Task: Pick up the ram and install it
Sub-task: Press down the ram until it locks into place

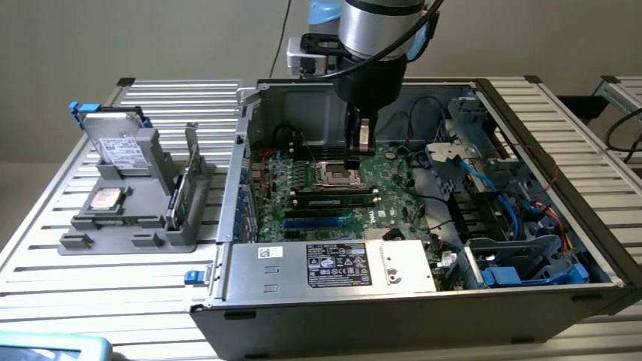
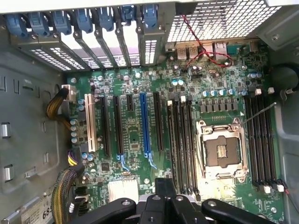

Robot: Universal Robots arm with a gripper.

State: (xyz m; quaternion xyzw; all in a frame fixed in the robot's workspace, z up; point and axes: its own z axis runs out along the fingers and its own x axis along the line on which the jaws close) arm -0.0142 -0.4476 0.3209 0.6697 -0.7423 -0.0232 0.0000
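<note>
Slatted metal tabletop [image 1: 80, 271] is supporting an opened computer case [image 1: 401, 301]; the gripper [image 1: 353, 159], pressed together, is being held over the motherboard [image 2: 135, 140], where the ram [image 1: 333, 201] sits in its slot.

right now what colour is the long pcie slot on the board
Blue, among black slots; clearest in the wrist view.

Thing: the ram [image 1: 336, 200], as I see it from the exterior view.
Look: a long, thin green stick with dark chips on its side. I think I see a small pale patch on it.
Pose: it stands on its thin edge and runs from the exterior view's left to its right.
Place: it sits among the long memory slots [image 1: 319, 219] on the green board, just beside the square chip socket [image 1: 336, 175].
Touch: nothing holds it.
</note>
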